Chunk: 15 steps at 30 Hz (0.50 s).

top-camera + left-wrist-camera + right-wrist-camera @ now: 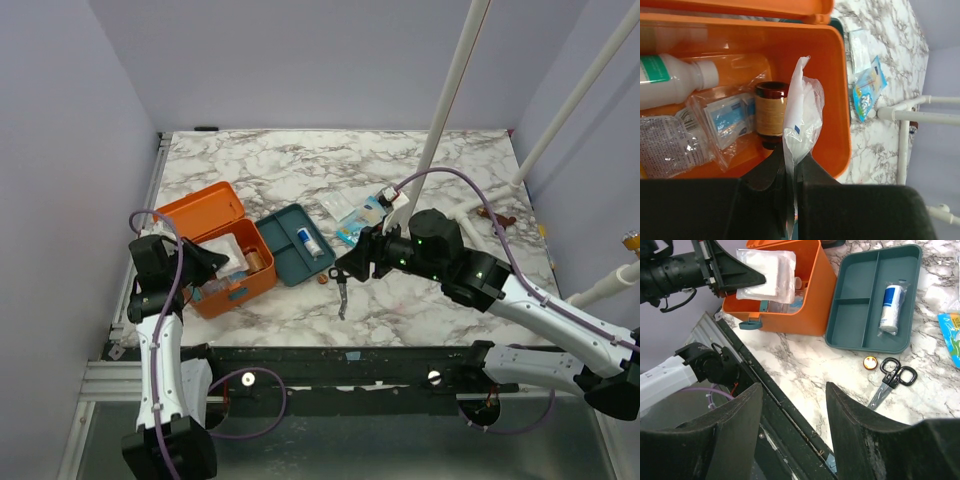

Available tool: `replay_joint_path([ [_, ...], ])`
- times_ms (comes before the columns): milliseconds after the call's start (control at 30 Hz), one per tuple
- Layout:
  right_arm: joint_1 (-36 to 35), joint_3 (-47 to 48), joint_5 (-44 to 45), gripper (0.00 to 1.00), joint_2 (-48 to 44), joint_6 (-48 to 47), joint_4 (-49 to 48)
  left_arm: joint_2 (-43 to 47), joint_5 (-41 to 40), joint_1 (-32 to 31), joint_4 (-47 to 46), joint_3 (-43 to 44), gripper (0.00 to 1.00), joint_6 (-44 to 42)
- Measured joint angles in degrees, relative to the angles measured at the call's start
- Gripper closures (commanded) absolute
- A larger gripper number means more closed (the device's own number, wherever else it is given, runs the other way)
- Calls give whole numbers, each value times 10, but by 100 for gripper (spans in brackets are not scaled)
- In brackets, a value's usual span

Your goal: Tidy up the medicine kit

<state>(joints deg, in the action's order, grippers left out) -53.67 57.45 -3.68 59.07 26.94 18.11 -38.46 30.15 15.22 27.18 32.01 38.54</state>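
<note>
The medicine kit (pixel 246 288) is an orange box standing open at the table's left, lid tipped back. Inside lie a white bottle (pixel 675 80), a brown bottle (pixel 771 112) and clear sachets (pixel 725 117). My left gripper (pixel 791 165) is shut on a clear plastic packet of white gauze (pixel 801 110), held edge-up over the middle of the open kit. The right wrist view shows that packet (pixel 765 275) just above the kit's rim (pixel 810 305). My right gripper (pixel 794 390) hangs open and empty over the table, near the scissors (pixel 890 382).
A dark teal compartment tray (pixel 283 250) lies right of the kit with a white-and-blue roll (pixel 313 243) in it. A small orange cap (pixel 323 280) and the scissors (pixel 342 295) lie in front of it. A blue packet (pixel 350 235) and white sachets (pixel 350 205) lie behind. White poles (pixel 450 90) rise at the right.
</note>
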Motion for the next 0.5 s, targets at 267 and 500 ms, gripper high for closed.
replay_joint_path([
  [267,0,-9,0,42,-3,0,0,-76,40,66,-9,-24,3,-20],
  [500,0,-9,4,42,-3,0,0,-67,45,74,13,-13,1,-28],
])
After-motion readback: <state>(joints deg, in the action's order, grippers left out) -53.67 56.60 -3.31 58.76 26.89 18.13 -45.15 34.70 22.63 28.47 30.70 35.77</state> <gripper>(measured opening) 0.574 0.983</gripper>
